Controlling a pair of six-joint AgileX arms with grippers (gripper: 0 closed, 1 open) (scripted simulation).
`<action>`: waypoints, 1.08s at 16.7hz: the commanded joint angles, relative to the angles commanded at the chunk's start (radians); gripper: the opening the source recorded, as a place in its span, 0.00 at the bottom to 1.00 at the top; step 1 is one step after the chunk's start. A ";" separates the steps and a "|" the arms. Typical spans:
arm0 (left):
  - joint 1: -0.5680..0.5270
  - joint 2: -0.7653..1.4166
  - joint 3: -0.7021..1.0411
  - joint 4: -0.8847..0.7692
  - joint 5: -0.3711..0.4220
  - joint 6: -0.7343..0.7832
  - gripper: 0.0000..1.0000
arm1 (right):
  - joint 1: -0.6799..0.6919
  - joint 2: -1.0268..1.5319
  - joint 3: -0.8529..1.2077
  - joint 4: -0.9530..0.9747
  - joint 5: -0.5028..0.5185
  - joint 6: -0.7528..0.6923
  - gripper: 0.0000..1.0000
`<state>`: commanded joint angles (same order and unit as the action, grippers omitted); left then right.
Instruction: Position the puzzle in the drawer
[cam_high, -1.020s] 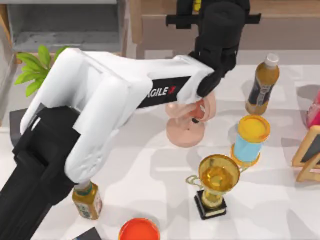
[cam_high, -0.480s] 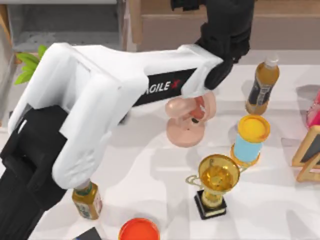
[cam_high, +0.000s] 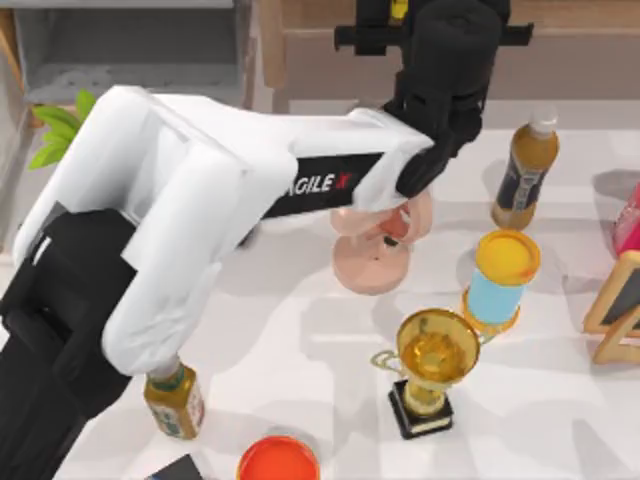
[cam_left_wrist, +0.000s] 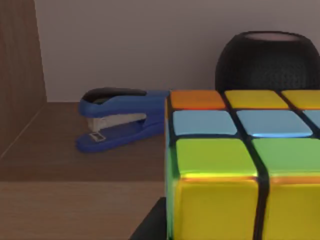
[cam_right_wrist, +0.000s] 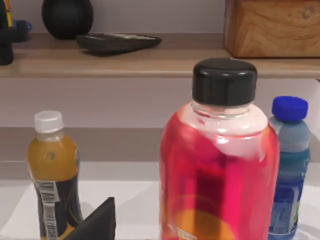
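Near edge of the top view: orange lid (cam_high: 278, 459), small amber bottle (cam_high: 175, 401) with an unreadable label, gold trophy (cam_high: 432, 362) on a black base. Behind those: yellow-lidded blue can (cam_high: 503, 276), peach desk fan (cam_high: 378, 245), and an amber bottle with white cap (cam_high: 524, 168) whose dark label carries print I can't read.

Left arm (cam_high: 220, 200) reaches diagonally across the table to the long brown shelf (cam_high: 560, 40) at the far edge; the black band on its white link reads "AGILE X", partly cut off. Left gripper (cam_high: 400, 14) is over the shelf, a bit of yellow showing at it.

Left wrist view: the puzzle (cam_left_wrist: 245, 165) sits right at the camera, orange, blue, green and yellow tiles, so the fingers are clamped on it. Beyond it on the shelf: blue stapler (cam_left_wrist: 122, 119) and black round speaker (cam_left_wrist: 267, 60).

The drawer (cam_high: 130, 45) is at far left, grey inside; the puzzle is well apart from it.

Right wrist view: red bottle with black cap (cam_right_wrist: 220, 155), blue-capped bottle (cam_right_wrist: 287, 165). Right gripper's opening: cannot tell.
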<state>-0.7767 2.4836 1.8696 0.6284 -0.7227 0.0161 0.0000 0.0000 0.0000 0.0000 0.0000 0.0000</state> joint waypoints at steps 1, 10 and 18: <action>0.000 0.000 0.000 0.000 0.000 0.000 0.00 | 0.000 0.000 0.000 0.000 0.000 0.000 1.00; -0.007 -0.113 0.090 -0.447 0.167 -0.040 0.00 | 0.000 0.000 0.000 0.000 0.000 0.000 1.00; 0.075 -0.258 0.289 -1.357 0.428 -0.027 0.00 | 0.000 0.000 0.000 0.000 0.000 0.000 1.00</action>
<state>-0.7021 2.2259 2.1588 -0.7289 -0.2945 -0.0111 0.0000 0.0000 0.0000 0.0000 0.0000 0.0000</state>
